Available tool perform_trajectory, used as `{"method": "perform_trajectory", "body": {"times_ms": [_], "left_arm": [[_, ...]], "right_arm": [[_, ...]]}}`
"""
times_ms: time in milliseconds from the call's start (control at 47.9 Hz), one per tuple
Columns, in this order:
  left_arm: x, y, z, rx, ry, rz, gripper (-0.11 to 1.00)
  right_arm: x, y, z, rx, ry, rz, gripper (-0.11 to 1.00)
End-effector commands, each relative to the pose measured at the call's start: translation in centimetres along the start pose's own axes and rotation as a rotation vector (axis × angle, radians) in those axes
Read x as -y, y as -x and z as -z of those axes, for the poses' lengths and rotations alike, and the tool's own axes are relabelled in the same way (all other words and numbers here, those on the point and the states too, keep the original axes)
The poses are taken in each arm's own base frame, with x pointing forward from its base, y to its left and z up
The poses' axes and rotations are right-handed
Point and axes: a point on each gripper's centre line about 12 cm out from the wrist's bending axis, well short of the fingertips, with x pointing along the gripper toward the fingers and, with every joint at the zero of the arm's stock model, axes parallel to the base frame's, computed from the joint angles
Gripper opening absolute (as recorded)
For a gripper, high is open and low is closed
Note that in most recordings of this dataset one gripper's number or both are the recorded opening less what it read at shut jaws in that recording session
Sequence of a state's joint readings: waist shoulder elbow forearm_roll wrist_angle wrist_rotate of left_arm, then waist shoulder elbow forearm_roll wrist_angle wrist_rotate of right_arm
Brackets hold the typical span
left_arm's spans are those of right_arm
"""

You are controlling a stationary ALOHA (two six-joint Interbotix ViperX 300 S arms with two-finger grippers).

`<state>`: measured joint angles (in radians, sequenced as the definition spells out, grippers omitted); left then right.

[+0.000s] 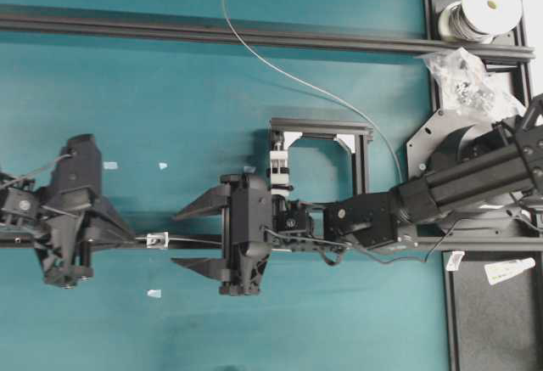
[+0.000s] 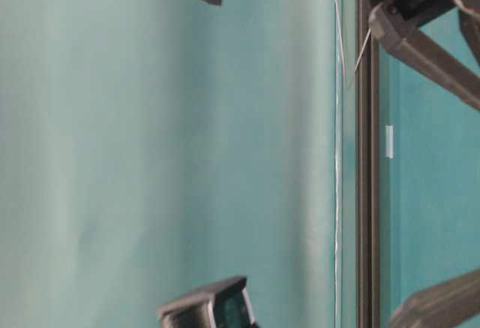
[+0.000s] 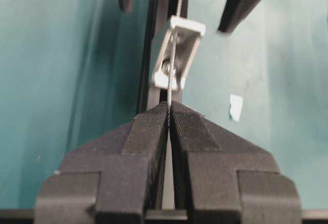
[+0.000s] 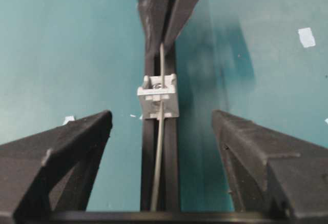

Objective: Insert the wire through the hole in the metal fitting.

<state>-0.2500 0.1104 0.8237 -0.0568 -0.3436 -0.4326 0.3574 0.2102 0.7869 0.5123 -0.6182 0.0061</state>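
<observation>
While you look through the left wrist view, you see the left gripper (image 3: 169, 112) with its two ridged black jaws pressed together on the wire (image 3: 173, 55), a single thin, twisted silvery strand that runs straight up out of the seam between them. Just beyond the fingertips sits one metal fitting (image 3: 177, 55), a small, shiny, squarish bracket, tilted, with the wire passing through it in front of a dark round hole (image 3: 167, 68) ringed in bright metal.

From the right wrist view you get the same fitting face-on, pale grey and blocky, mounted on a dark rail (image 4: 171, 172) with the wire running through it. The right gripper (image 4: 163, 126) stands wide apart, one wedge-shaped matte black finger on each side, touching neither wire nor fitting.

Overhead you can count two arms facing each other along that black rail, the fitting between them and nearer the left gripper. Behind the right gripper sits one white clamp block (image 1: 279, 171) with a black band, inside a black rectangular frame (image 1: 321, 126). The wire arcs away across the teal table (image 1: 170, 91) to one white spool (image 1: 488, 6) at the top right. Beside the spool lies one crinkled clear bag (image 1: 462, 78) of small parts. Several small white paper scraps (image 1: 110, 165) dot the table, and one white tube (image 1: 509, 270) lies at the right edge.
</observation>
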Motion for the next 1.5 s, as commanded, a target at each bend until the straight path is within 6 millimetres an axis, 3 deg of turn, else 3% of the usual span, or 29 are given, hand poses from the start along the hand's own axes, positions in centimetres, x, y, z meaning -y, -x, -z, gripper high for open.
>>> {"method": "perform_trajectory", "body": {"times_ms": [0,772,1043,1481], "left_arm": [[0.3,1.5,-1.1,0.036,0.0,0.015,-0.1],[-0.7,8.4,2.8,-0.089,-0.015,-0.011,-0.1],[-0.6,9.4,3.9,-0.109,-0.026,0.0,-0.1],[-0.4,8.9,3.6,-0.084,-0.022,0.012,-0.1]], "right_arm": [[-0.4,0.7,-1.3,0.035,-0.007,-0.018,0.88],[0.0,1.4,-1.1,0.027,-0.002,-0.014,0.87],[-0.1,1.4,-1.1,0.027,-0.003,-0.014,0.87],[-0.1,1.3,-1.2,0.03,-0.002,-0.015,0.87]]}}
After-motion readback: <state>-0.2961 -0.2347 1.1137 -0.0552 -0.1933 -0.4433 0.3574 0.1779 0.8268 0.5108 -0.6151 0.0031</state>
